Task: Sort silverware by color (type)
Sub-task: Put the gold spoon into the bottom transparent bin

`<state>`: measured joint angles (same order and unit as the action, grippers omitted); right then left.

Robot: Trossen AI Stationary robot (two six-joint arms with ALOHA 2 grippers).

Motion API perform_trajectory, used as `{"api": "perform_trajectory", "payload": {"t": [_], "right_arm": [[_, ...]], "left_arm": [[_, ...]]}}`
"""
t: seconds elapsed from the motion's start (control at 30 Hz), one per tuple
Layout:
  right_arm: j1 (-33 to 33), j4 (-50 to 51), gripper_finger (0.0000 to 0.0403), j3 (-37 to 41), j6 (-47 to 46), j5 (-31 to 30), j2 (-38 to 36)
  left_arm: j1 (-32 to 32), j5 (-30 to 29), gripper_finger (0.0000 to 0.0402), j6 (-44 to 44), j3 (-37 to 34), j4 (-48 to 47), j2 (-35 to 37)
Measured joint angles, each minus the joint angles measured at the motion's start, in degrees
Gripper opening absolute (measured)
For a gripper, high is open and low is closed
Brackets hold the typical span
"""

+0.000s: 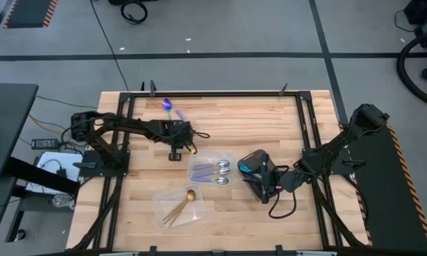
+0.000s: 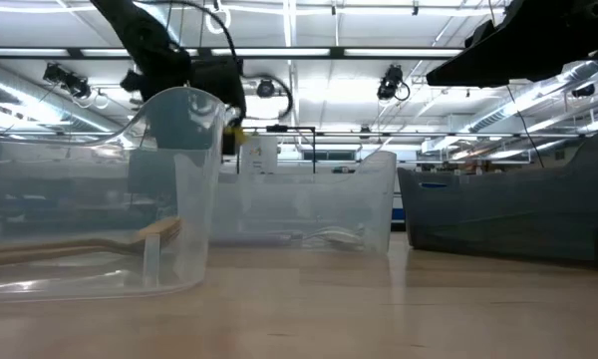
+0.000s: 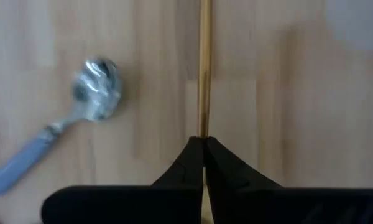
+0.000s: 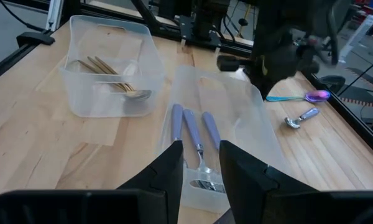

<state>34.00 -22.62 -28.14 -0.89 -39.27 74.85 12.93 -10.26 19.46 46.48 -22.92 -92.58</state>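
My left gripper [image 1: 188, 147] is shut on a thin gold utensil [image 3: 204, 68] over the far middle of the table. A silver spoon with a blue-grey handle [image 3: 96, 96] lies flat on the wood beside it. Farther back lies an iridescent spoon [image 1: 167, 105]. One clear container [image 1: 213, 169] holds silver spoons with purple handles. Another [image 1: 178, 206] holds gold utensils. My right gripper [image 4: 201, 165] is open, its fingers well above the table, over the dark grey bin beside the silver-spoon container. My left gripper pinches the gold utensil's slim handle [image 3: 204, 127] between its two fingertips, coming steeply from above. The handle runs straight on from the fingers, along them. Whether its other end rests on the table does not show. My right gripper: its fingers are clear of the container's end wall [image 4: 202, 193].
Black frame rails [image 1: 302, 121] run along the table's sides and far edge. A dark grey bin wall [image 2: 508, 214] stands at the right in the low view. Bare wood lies between the two containers and the table's near edge.
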Motion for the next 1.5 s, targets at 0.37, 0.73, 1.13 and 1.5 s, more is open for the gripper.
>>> {"api": "perform_trajectory", "payload": {"t": [0.37, 0.73, 1.13, 1.5], "right_arm": [[0.00, -0.04, 0.0114, 0.00, -0.87, -0.07, 0.02], [0.11, -0.04, 0.0114, 0.00, -1.08, -0.07, 0.02], [0.11, -0.32, 0.0114, 0.00, -1.50, -0.07, 0.02], [0.11, 0.01, 0.0114, -0.02, -3.75, -0.07, 0.04]], "left_arm": [[-6.73, -11.00, 0.0006, -11.63, 0.16, 1.21, 5.52], [-15.53, -22.57, 0.0006, -23.86, 0.24, 1.47, 13.79], [-27.85, -30.79, 0.0005, -35.44, 0.33, 3.19, 19.13], [-36.05, -24.44, 0.0005, -46.16, 6.73, 0.87, 19.50]]}}
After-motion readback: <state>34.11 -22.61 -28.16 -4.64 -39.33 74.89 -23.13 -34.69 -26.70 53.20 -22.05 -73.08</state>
